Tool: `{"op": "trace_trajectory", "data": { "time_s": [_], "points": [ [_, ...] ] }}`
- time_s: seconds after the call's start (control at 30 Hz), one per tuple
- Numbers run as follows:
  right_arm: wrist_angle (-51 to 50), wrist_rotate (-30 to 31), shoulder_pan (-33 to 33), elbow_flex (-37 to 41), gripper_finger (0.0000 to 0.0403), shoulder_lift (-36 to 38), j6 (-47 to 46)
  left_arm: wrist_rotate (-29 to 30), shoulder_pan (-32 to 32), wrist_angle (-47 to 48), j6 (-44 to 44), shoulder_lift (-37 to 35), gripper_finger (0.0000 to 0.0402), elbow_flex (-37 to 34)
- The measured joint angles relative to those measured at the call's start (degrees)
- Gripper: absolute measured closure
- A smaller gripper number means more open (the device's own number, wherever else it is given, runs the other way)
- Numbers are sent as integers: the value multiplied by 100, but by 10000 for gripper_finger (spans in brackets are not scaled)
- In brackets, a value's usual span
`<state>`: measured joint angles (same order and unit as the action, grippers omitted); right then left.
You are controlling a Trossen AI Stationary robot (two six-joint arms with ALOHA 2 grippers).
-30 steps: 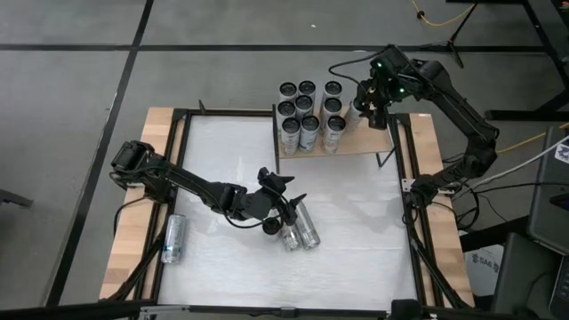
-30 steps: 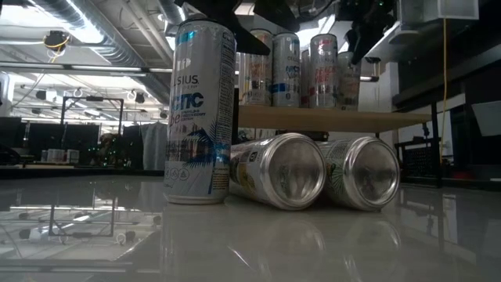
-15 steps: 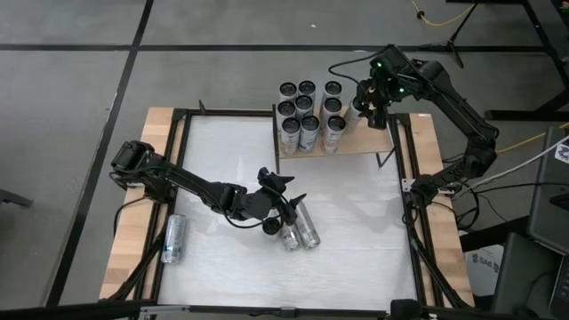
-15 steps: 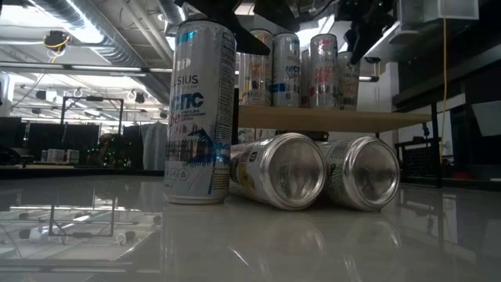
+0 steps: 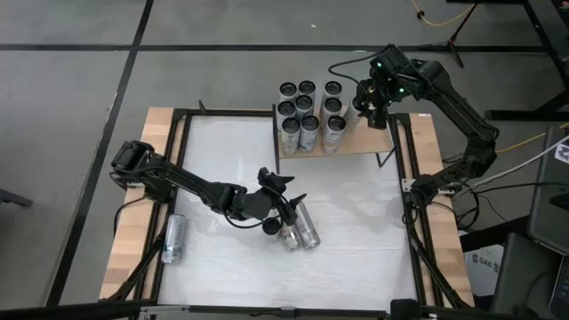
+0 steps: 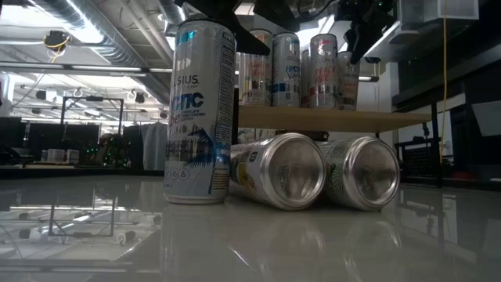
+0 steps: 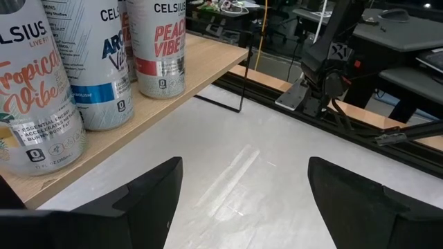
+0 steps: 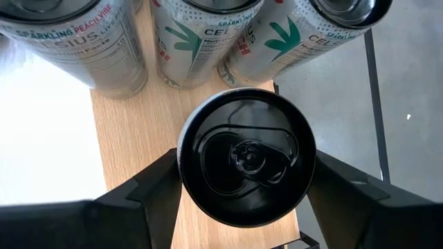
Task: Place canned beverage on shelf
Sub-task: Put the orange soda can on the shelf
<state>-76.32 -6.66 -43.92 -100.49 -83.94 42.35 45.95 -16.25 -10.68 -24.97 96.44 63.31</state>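
Note:
The shelf, a pale wood board on black posts, stands at the table's far side and carries several upright cans. My right gripper is over the shelf's right end, shut on a black-topped can. At the table's middle my left gripper hovers open with nothing between its fingers, pointing toward the shelf. Beside it an upright can stands on its base, with two cans lying on their sides next to it. My right gripper pinches the black-topped can between its two fingers, one on each side of the can's wall just below the top rim. The fingers slant down from above. The can is upright over the shelf's right end; whether its base rests on the board does not show.
Another can lies on its side at the table's left edge by the wooden strip. A black frame rail runs along the table's right side. Bare white tabletop lies near and to the right of the fallen cans.

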Motion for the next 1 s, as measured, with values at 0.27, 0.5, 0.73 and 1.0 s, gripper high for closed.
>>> {"op": "trace_trajectory", "data": {
  "time_s": [0.27, 0.5, 0.73, 1.0],
  "points": [
    [1, 1, 0, -1, 148, 0, 0, 0, -1, 0, -4, 0, 95, 0],
    [27, 110, 2, -2, 112, 4, 27, 0, -2, 0, -12, 0, 95, 0],
    [245, 162, 2, -15, 46, 15, 37, 0, -2, 0, -11, 0, 95, 0],
    [393, 108, 2, -15, 34, 15, 37, 0, -2, 0, -9, 0, 96, 0]
  ]
}}
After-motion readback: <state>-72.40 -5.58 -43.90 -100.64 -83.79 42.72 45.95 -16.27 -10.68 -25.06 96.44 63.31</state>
